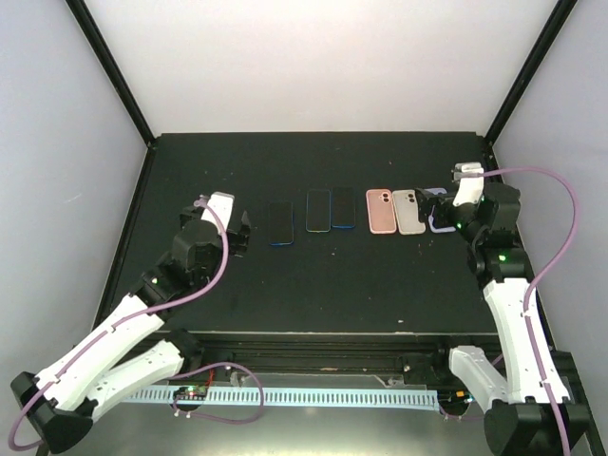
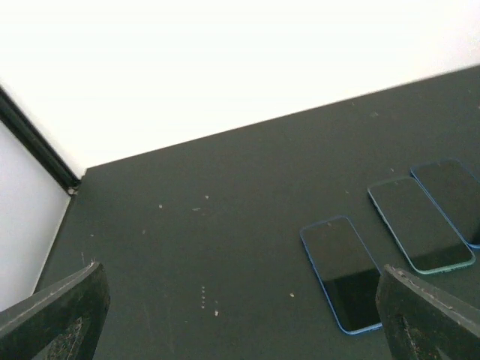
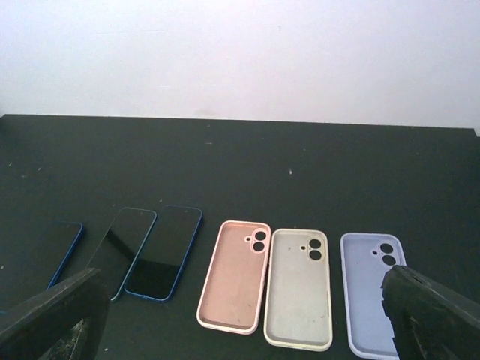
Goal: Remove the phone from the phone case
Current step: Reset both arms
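Clearly separate, side by side

Overhead, three bare dark-screened phones lie flat in a row on the black matte table [image 1: 313, 285]: blue-rimmed phone [image 1: 279, 223], teal-rimmed phone [image 1: 318, 210], second blue-rimmed phone [image 1: 343, 208]. Left wrist: the left gripper [image 2: 240, 319] gapes wide, holding nothing, beside them. Right wrist: the right gripper [image 3: 244, 315] gapes wide, holding nothing, before the pink soft case [image 3: 234, 276], cream soft case [image 3: 300, 289] and lavender soft case [image 3: 369, 292], each empty, lying just beside one another.
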`<state>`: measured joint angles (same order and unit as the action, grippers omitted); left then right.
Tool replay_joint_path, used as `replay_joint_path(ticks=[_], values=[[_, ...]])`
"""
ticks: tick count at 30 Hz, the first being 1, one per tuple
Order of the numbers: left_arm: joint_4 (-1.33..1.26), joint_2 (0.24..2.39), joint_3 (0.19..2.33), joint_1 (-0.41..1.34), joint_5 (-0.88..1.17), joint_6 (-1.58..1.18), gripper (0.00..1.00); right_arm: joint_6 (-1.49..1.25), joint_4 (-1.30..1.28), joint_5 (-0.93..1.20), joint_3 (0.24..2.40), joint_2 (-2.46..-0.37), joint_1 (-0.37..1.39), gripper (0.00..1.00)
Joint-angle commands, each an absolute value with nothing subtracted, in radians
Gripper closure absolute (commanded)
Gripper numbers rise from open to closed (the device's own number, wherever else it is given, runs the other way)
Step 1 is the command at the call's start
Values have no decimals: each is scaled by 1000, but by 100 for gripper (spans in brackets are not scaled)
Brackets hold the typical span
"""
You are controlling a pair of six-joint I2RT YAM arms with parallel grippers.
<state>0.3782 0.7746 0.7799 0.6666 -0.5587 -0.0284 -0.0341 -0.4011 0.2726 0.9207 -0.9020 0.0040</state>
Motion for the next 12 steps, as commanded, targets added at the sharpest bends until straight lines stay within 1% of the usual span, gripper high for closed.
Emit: replay_joint_path(ticks=[1,4,8,12], values=[[254,712,725,658,-667,-23,1,-123,-284,199,878,-865,1,0],[238,707,716,659,-664,-11,1,-134,-299,191,883,-848,2,0],[243,743,721,659,-670,-7,1,-154,-268,165,844,-777,1,0],[248,772,728,658,-667,-12,1,-130,-250,218,811,-744,0,0]])
